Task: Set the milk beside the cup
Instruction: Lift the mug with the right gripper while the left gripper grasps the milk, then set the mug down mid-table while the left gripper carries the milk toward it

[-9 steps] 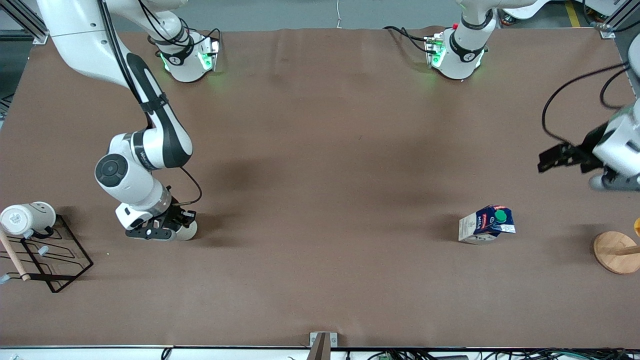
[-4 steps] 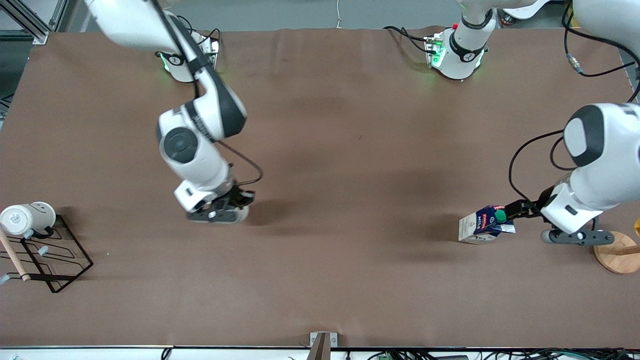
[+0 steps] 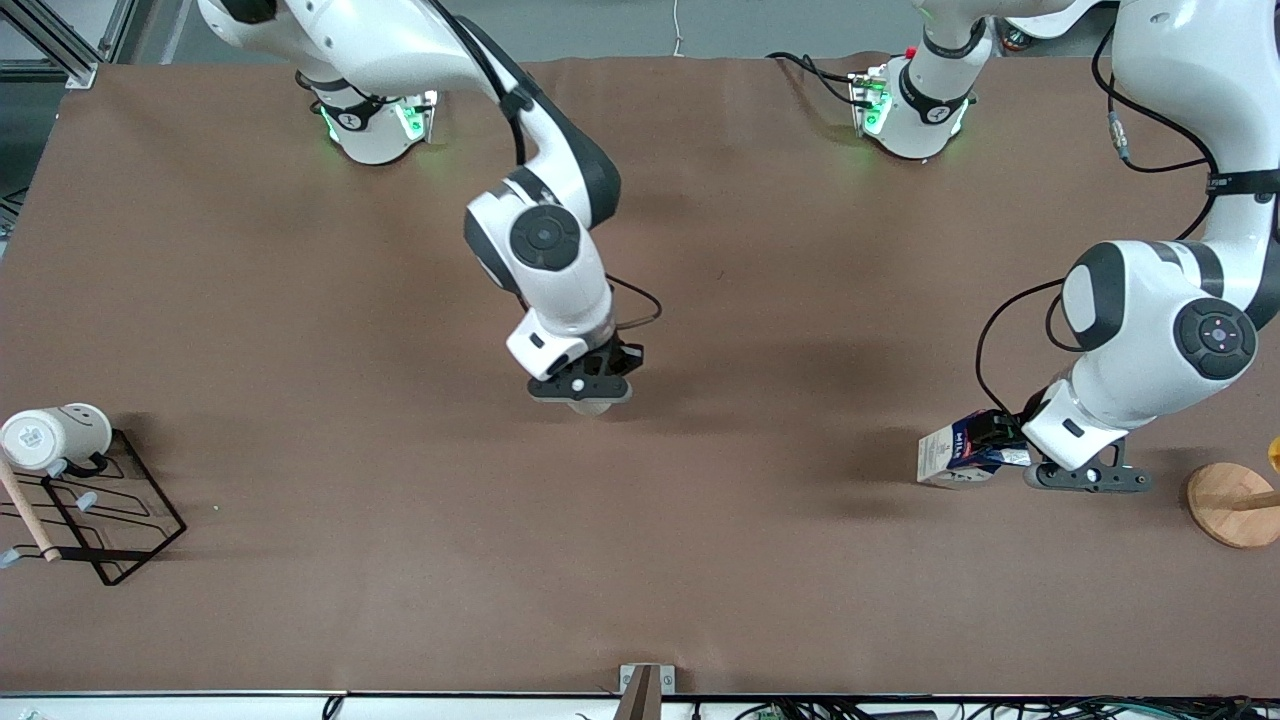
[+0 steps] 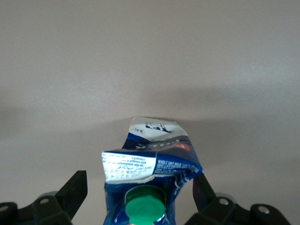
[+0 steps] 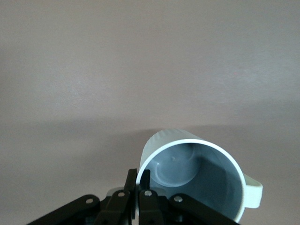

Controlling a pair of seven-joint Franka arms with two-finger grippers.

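Two grippers engaged. The right gripper point(image 3: 590, 392) pinches the cup point(image 5: 197, 176) by its rim over mid-table. The left gripper point(image 4: 140, 199), fingers spread, straddles the milk point(image 3: 965, 455) standing toward the left arm's end. Grasp step; next, close and lift.

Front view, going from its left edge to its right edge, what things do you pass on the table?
White smiley mug → black wire rack → right gripper holding the cup → milk → left gripper at the milk → round wooden base.
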